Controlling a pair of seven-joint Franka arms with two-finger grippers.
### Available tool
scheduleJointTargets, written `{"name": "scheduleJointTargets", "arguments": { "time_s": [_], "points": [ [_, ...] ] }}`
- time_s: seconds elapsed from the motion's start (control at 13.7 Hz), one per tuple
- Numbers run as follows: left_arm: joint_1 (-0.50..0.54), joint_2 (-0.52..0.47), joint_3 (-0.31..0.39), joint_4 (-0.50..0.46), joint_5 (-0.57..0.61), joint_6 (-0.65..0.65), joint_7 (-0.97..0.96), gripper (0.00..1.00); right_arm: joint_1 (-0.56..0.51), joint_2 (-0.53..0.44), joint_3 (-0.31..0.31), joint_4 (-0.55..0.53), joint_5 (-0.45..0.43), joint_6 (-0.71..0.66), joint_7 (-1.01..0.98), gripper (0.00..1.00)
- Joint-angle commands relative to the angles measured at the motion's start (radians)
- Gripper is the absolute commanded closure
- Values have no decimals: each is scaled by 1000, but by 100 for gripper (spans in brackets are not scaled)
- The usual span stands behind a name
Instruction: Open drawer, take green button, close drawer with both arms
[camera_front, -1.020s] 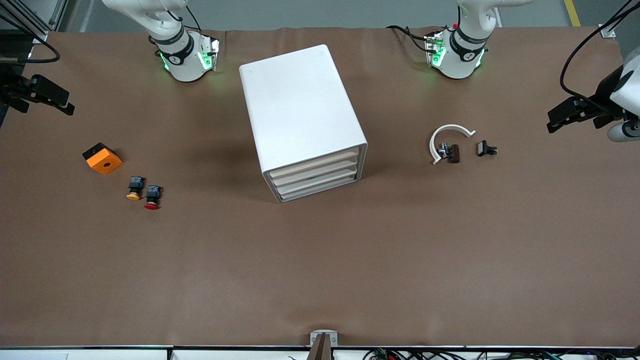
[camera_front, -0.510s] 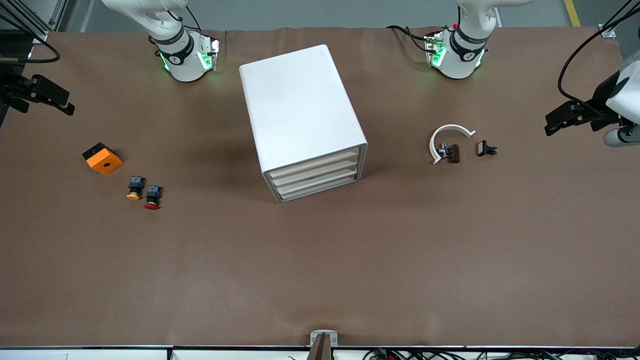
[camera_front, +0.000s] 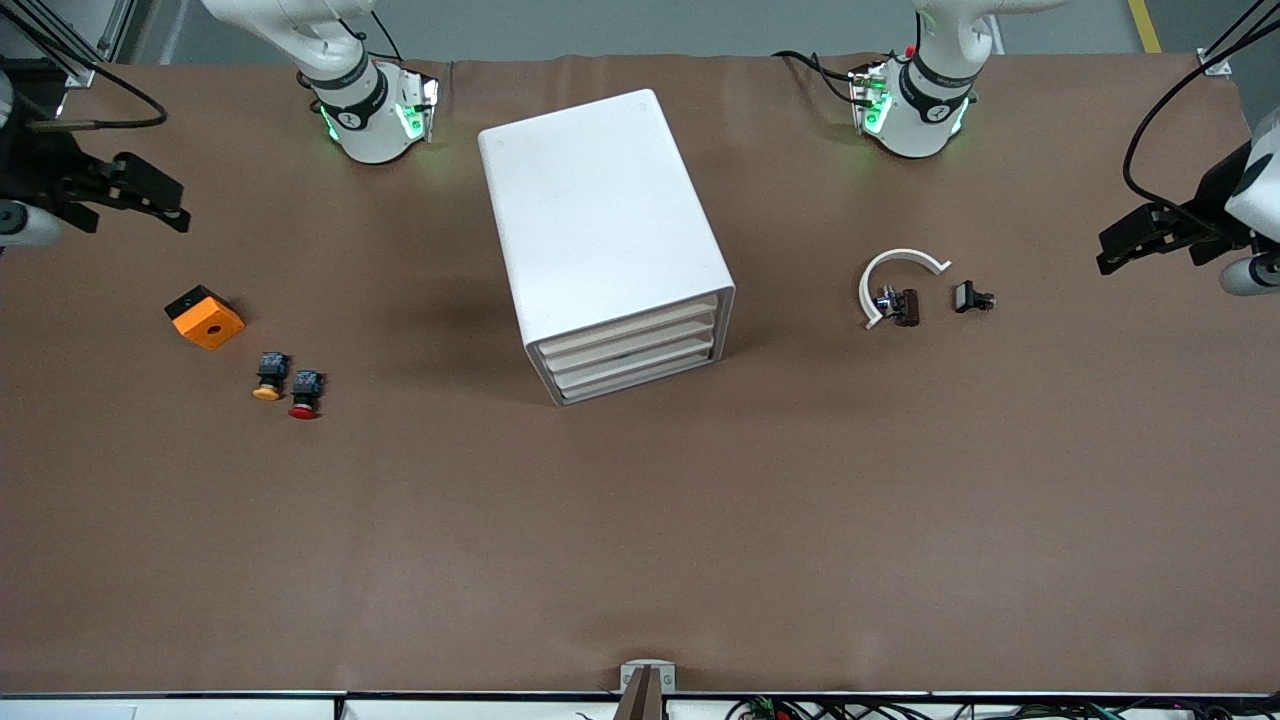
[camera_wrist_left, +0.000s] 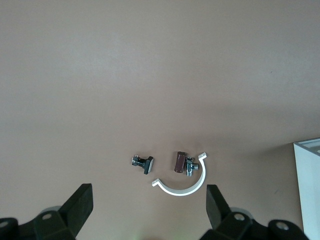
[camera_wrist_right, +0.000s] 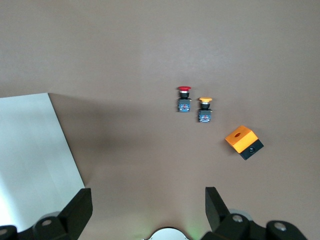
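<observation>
The white cabinet (camera_front: 600, 230) stands mid-table, and its four drawer fronts face the front camera. The drawer (camera_front: 642, 378), the bottommost front, is shut flush like the three above it. The button is hidden. My left gripper (camera_front: 1108, 248) hangs open over the table's edge at the left arm's end, with nothing between its fingers (camera_wrist_left: 82, 202). In the left wrist view a corner of the cabinet (camera_wrist_left: 310, 185) shows. My right gripper (camera_front: 172, 205) hangs open and empty over the right arm's end. The right wrist view shows the cabinet top (camera_wrist_right: 30, 155).
An orange box (camera_front: 204, 317), a yellow-orange-capped button (camera_front: 268, 376) and a red-capped button (camera_front: 304, 394) lie toward the right arm's end. A white curved clamp (camera_front: 895, 275), a brown part (camera_front: 905, 306) and a black part (camera_front: 970, 297) lie toward the left arm's end.
My right gripper has come in from the table's edge toward the cabinet. The left gripper has barely shifted. The drawers have not moved.
</observation>
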Motion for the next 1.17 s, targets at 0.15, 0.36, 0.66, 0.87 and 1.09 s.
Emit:
{"name": "scheduleJointTargets", "arguments": {
  "time_s": [0.15,0.36,0.66,0.87,1.09],
  "points": [
    [-4,33,-12,20,-22,-14,15,0,10,32,-9,13,62,19,7,0],
    [-10,56,-14,22,-22,-14,6,0,13,44,-9,13,101,51,9,0],
    [-30,108,-15,27,-60,-11,0,0,87,76,-9,12,122,102,18,0],
    [-50,177,-17,36,-184,-8,0,0,157,99,-9,13,118,131,135,0],
    [-128,275,-17,83,-230,-5,-2,0,223,125,-9,13,126,178,227,0]
  ]
}}
